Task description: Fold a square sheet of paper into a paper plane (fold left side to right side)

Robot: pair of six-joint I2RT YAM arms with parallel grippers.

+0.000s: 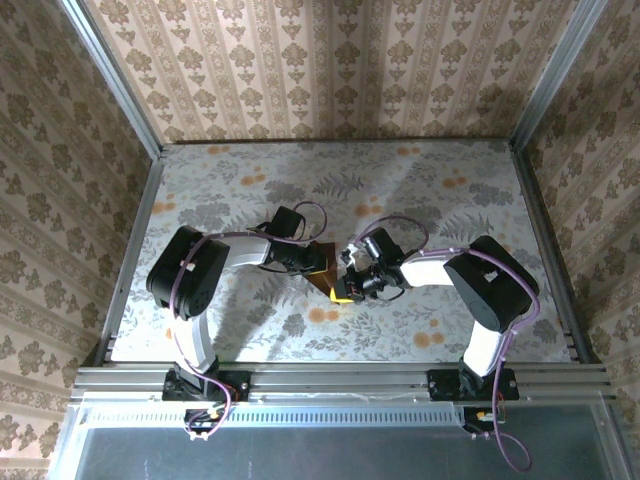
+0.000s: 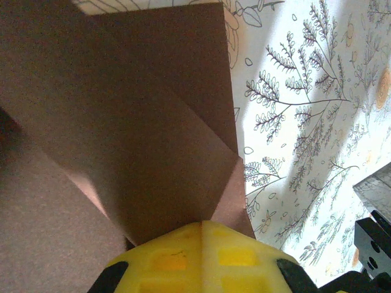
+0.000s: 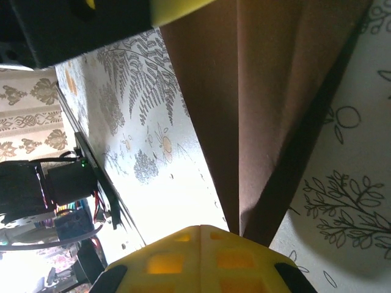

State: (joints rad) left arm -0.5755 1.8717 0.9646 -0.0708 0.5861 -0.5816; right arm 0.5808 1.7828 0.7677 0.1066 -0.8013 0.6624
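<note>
left gripper, frame bottom: fingers pinched shut on square sheet of paper; right gripper likewise. diagonal folds in place; apparently mid-task, further folds likely left.

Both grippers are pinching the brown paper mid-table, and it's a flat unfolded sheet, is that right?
No. The paper is folded, not flat: the left wrist view shows overlapping flaps with diagonal creases. The left gripper and right gripper do both pinch it mid-table.
</note>
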